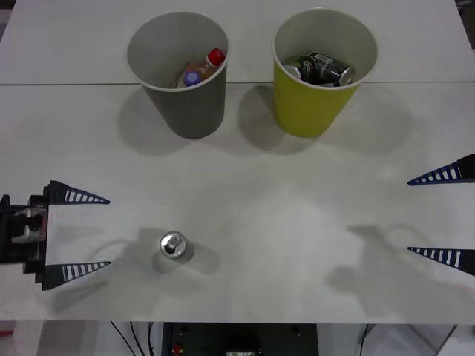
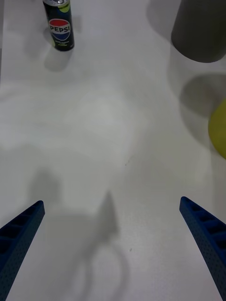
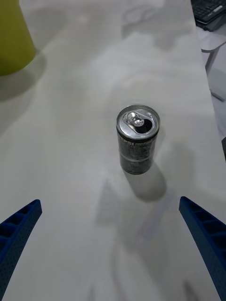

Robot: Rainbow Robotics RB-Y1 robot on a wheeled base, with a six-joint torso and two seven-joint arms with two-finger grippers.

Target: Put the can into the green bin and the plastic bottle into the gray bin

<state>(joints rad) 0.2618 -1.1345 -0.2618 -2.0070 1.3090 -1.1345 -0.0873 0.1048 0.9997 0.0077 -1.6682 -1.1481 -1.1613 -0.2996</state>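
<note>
The can (image 1: 174, 246) stands upright on the bench (image 1: 282, 245); the left claw (image 1: 80, 231), spread wide, is best centred around its middle.

A white table (image 1: 245, 193) spreads across nearly the whole front view, with a thin seam running straight across the upper part of the frame. Soft grey shadows lie on it under even overhead light. Along the bottom edge, dark cables (image 1: 133, 335) hang below the table's front. In the left wrist view's upper right corner sits a dark keyboard (image 3: 211, 10) beyond the table's edge
</note>
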